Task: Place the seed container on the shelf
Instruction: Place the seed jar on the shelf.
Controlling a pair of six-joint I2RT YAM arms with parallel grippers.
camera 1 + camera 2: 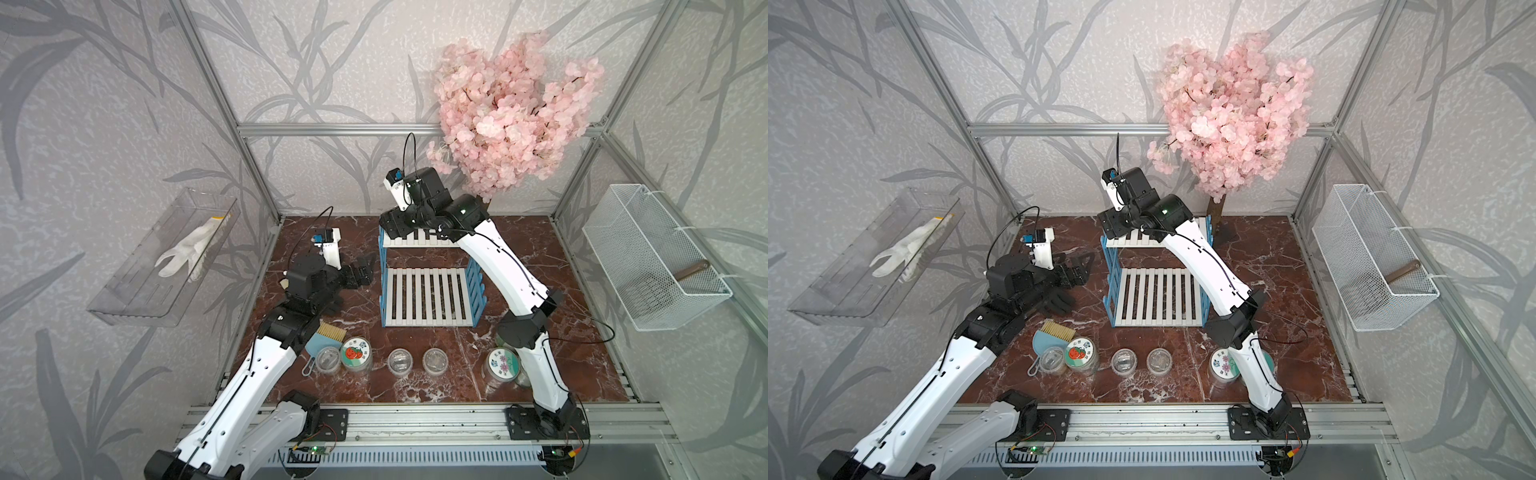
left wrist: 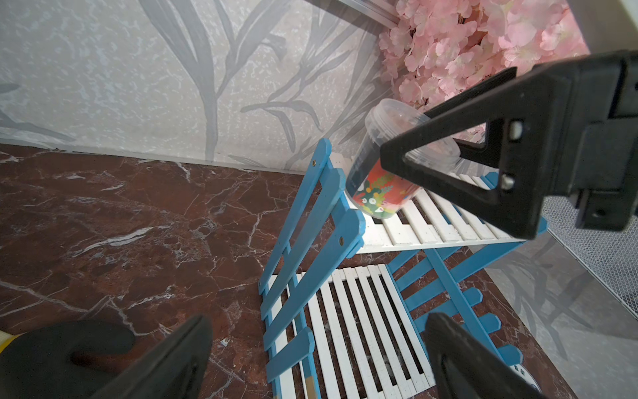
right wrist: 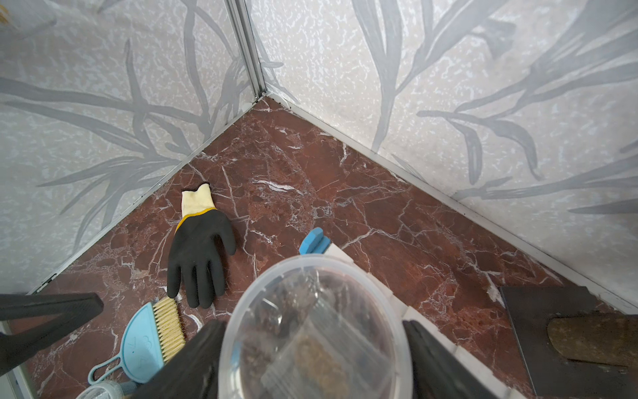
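Left wrist: nearly done; jar tilted on top tier of shelf, left end, inside right claw, clamped or freed cannot tell; left claw apart; remaining: release, withdraw

Your top views are bright and evenly lit from overhead, with soft shadows under the shelf and wide-angle bowing of the frame rails toward the corners. In the right wrist view the seed container at 6 o'clock is out of focus while the marble surface behind is sharp; in the left wrist view the pink blossoms at 1 o'clock look washed out.
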